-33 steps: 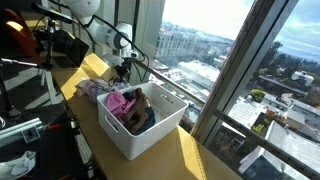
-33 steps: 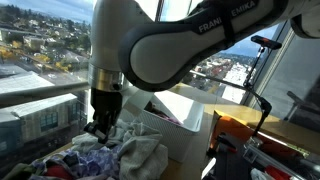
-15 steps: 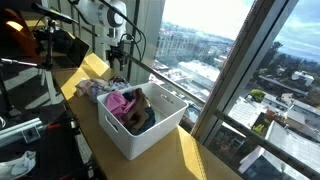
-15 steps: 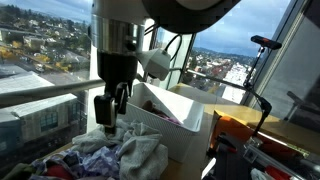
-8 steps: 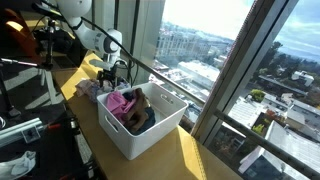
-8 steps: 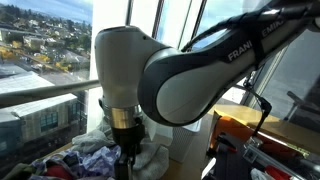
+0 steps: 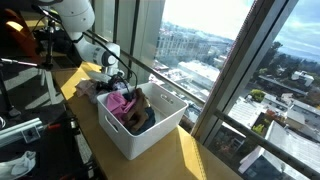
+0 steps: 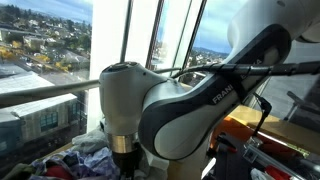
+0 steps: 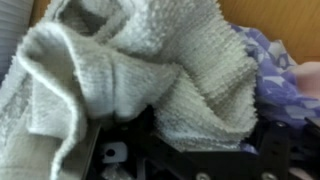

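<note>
the towel [image 9: 120, 70] lies bunched in thick folds right under the pincer [image 7: 114, 80], touching it, so it fills the wrist view. whether the jaws stand apart or pinch a fold i cannot tell; cloth hides the tips. a purple cloth [image 9: 268, 55] peeks out at its right. the bin [image 7: 155, 135], just beside it, holds more clothes.

Beside the white bin [image 7: 130, 142], the pincer [image 7: 113, 82] is showing too small to judge its jaws; in the wrist view a blurred towel [image 9: 150, 70] is covering its fingertips.
</note>
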Action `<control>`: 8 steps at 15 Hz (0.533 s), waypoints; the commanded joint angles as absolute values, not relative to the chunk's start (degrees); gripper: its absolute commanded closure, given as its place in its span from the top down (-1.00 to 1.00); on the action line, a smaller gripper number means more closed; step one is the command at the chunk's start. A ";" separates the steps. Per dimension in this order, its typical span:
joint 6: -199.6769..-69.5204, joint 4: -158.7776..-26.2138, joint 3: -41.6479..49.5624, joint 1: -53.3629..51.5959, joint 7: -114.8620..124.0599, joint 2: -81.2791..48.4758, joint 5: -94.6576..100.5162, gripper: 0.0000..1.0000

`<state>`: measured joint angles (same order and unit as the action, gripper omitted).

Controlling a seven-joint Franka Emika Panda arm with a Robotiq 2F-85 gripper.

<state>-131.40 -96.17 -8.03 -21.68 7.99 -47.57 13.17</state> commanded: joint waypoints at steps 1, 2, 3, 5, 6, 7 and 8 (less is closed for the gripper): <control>-132.26 -95.50 -7.69 -22.04 7.79 -48.25 12.32 0.05; -131.68 -95.46 -7.57 -22.06 7.70 -47.47 12.50 -0.13; -131.21 -95.44 -7.45 -22.12 7.68 -46.72 12.69 -0.26; -130.00 -95.71 -7.34 -22.08 7.58 -44.12 12.91 -0.57; -129.56 -95.79 -7.34 -22.01 7.47 -42.99 12.96 -0.70; -128.99 -95.93 -7.28 -22.00 7.42 -41.46 13.10 -0.83; -128.44 -96.02 -7.26 -21.98 7.31 -40.05 13.25 -0.98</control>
